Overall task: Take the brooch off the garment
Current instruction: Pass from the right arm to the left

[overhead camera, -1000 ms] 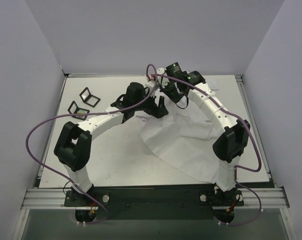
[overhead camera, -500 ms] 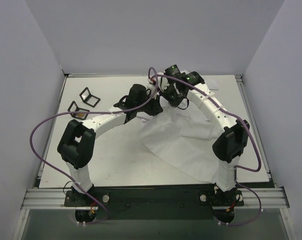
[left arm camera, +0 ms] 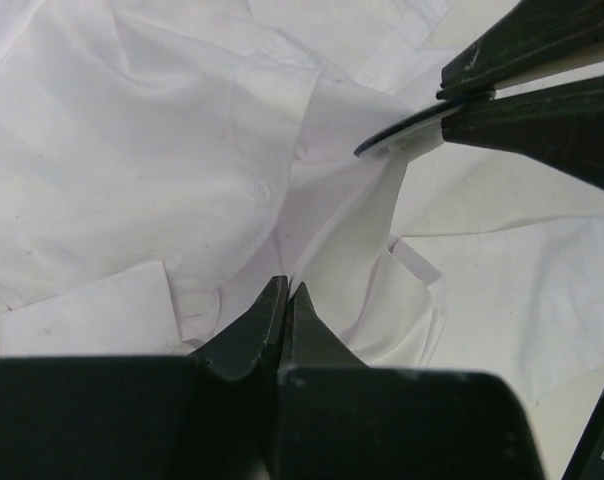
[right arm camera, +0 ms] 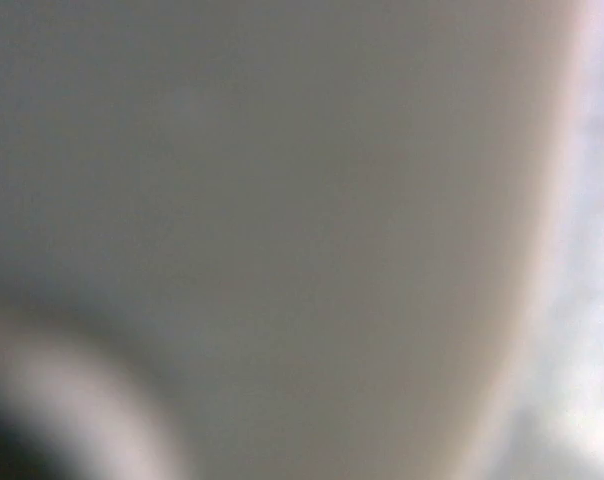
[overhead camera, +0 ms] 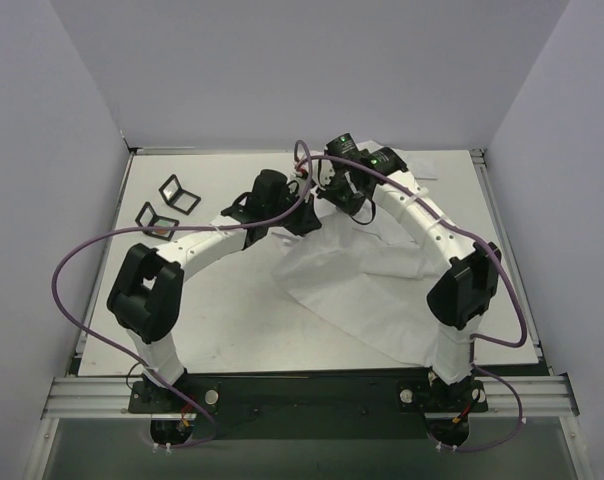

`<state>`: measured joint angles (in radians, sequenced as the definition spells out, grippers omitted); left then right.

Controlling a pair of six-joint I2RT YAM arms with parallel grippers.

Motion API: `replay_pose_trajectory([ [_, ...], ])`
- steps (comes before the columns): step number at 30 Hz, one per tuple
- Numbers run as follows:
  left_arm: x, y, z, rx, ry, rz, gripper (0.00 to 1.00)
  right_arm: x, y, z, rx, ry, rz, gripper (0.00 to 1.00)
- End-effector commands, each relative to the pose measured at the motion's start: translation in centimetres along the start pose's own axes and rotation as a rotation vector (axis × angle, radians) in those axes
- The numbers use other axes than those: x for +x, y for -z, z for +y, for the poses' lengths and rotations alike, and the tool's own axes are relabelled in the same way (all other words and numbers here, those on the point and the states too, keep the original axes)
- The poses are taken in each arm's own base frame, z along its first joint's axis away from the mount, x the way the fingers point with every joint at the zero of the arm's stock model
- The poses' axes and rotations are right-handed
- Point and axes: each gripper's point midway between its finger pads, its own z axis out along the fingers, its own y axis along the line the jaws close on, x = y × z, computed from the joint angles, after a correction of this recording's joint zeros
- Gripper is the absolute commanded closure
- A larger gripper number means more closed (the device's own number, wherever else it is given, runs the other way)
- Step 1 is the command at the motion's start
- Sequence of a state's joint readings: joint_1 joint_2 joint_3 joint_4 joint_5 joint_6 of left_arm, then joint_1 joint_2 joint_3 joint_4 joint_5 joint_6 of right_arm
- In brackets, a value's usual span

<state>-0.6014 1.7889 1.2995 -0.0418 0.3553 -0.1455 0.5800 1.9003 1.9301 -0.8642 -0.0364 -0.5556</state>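
Left claw point(left arm camera: 287, 295) has just closed at the garment point(left arm camera: 132, 150) fold that the clamped right claw point(left arm camera: 410, 138) lifts; any brooch grip is unclear.

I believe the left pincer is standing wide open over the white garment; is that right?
Not quite: the left pincer is shut, its fingers pressed together, over the white garment. The left wrist view shows it.

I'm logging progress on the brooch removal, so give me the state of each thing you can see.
White thin-fabric shirt: crumpled on table, one fold lifted.
Left gripper: shut, tips at a fold.
Right gripper: shut on shirt's lifted fold.
Two black square frames: standing on table, untouched.
Brooch: not discernible.
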Motion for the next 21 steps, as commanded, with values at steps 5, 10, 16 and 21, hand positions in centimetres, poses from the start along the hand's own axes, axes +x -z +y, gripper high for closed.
replay_pose_trajectory([
  [5,-5.3,3.6,-0.6,0.136,-0.036,-0.14,1.0,2.2,2.8,-0.3,0.163,0.401,0.179,1.0],
  [10,-6.6,5.9,-0.9,0.286,-0.017,-0.198,0.43,1.6,2.7,1.4,0.095,0.399,0.095,1.0],
  [16,-7.0,9.0,-2.1,0.411,-0.157,-0.238,0.17,2.1,2.3,3.2,0.029,0.386,0.046,1.0],
  [21,-5.2,10.4,-3.9,0.562,-0.244,-0.248,0.14,1.8,2.6,4.3,-0.032,0.356,-0.013,1.0],
])
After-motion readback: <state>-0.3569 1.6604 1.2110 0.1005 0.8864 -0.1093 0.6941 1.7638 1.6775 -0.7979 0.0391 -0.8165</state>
